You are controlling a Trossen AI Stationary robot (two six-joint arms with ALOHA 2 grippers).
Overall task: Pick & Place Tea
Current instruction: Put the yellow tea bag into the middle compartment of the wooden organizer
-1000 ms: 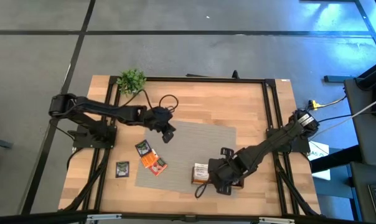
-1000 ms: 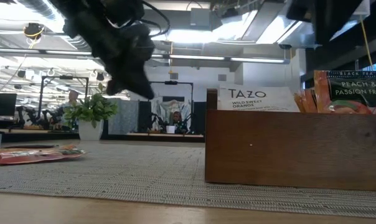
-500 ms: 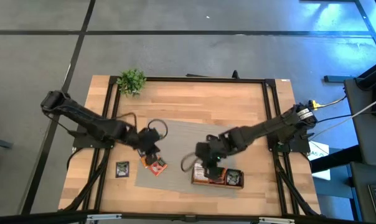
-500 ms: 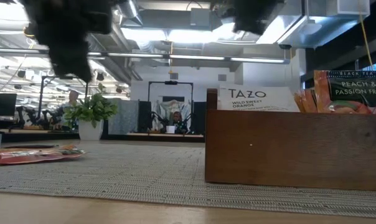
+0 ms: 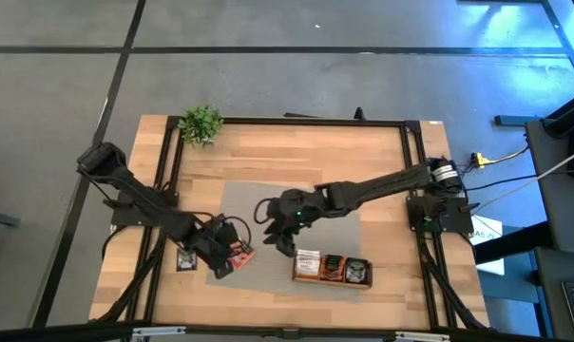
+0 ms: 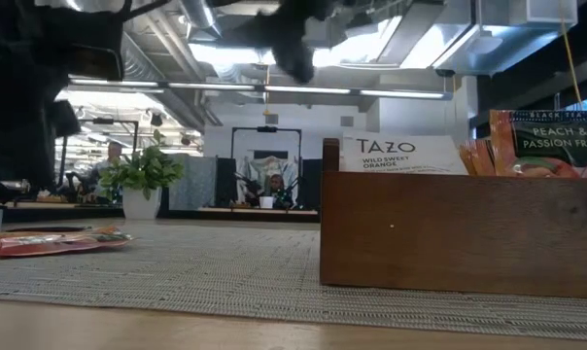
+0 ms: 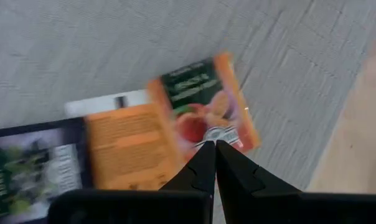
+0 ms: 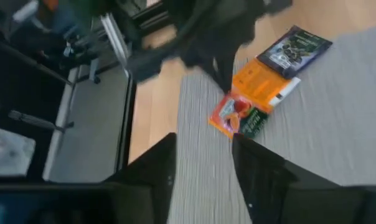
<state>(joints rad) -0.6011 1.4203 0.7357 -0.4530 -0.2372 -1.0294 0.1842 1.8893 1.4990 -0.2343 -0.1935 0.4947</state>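
On the table (image 5: 363, 161), far left, a dark sachet (image 5: 186, 258) lies on bare wood just off the grey mat (image 5: 268, 204). Beside it the left gripper (image 5: 220, 262) is down low over a small cluster of sachets at the mat's front left corner. Its wrist view shows its fingers (image 7: 203, 163) pressed together, tips over a peach sachet (image 7: 206, 106); an orange sachet (image 7: 129, 146) lies overlapping it and a dark purple one (image 7: 26, 165) lies next to that. Whether the tips touch the peach sachet cannot be told.

Near the mat's middle the right gripper (image 5: 279, 236) hangs above the mat, between the cluster and the tray (image 5: 332, 278). Its fingers (image 8: 263, 180) stand apart, with nothing between them. Past them its wrist view shows the same three sachets, with the left arm above them.

To the right, at the mat's front edge, the wooden tray holds more sachets standing on edge: a white one (image 6: 402, 154) at its left end, orange ones (image 6: 480, 156) in the middle and a dark peach one (image 6: 556, 136) toward the right. A potted plant (image 5: 200, 123) stands at the table's back left corner.
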